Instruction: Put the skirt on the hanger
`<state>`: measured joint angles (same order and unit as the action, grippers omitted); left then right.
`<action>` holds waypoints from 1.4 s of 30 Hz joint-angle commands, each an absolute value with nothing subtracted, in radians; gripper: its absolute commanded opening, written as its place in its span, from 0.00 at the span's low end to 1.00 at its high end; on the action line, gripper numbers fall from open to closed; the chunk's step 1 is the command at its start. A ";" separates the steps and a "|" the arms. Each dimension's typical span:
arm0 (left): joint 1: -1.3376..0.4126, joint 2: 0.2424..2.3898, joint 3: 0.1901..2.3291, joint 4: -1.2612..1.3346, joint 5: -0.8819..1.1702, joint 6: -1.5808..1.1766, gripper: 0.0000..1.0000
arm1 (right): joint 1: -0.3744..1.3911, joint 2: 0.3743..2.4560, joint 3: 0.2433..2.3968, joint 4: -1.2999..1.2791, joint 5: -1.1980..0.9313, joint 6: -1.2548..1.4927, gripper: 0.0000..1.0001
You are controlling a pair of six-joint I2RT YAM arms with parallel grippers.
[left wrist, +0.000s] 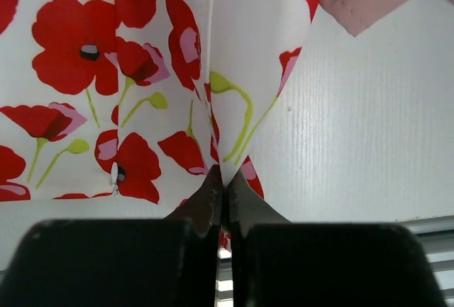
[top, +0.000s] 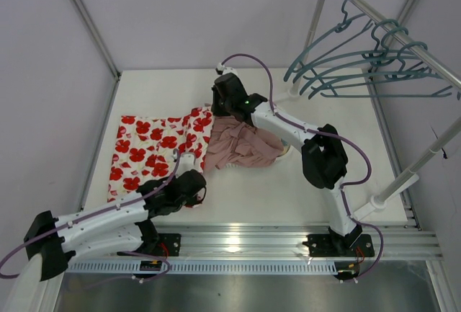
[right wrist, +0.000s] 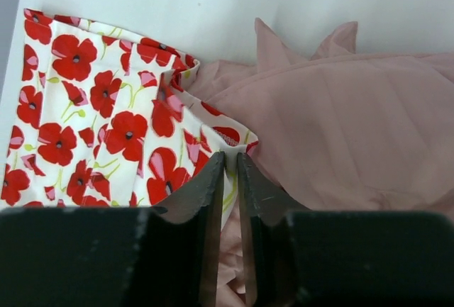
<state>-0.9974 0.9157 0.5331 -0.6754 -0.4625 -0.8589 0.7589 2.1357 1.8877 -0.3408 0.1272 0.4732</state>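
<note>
The skirt (top: 155, 146) is lying on the left of the white tabletop (top: 288, 189), its right edge lifted. The left pincer (left wrist: 225, 179) is pinching its near edge. The right pincer (right wrist: 230, 158) is pinching its far corner, beside a pink garment (top: 245, 143). The hanger (top: 315, 44) is waiting on the far-right rail (top: 403, 31).

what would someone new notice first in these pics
The red-poppy skirt spread on the left of the table grabs the eye, with the left gripper pinching its near corner and the right gripper its far corner. Beside it lies a crumpled pink garment, and teal hangers dangle from a rail at the upper right.
</note>
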 commanded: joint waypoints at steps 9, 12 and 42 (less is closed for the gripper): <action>-0.885 0.839 0.773 -0.870 -0.503 -0.738 0.00 | 0.805 2.207 2.080 -0.282 0.086 0.497 0.00; -0.789 0.815 0.781 -0.873 -0.471 -0.704 0.00 | 0.824 2.229 2.144 -0.276 0.083 0.492 0.00; -0.255 0.689 0.785 -0.633 0.416 -0.394 0.00 | 0.795 2.338 2.419 -0.170 0.170 0.611 0.00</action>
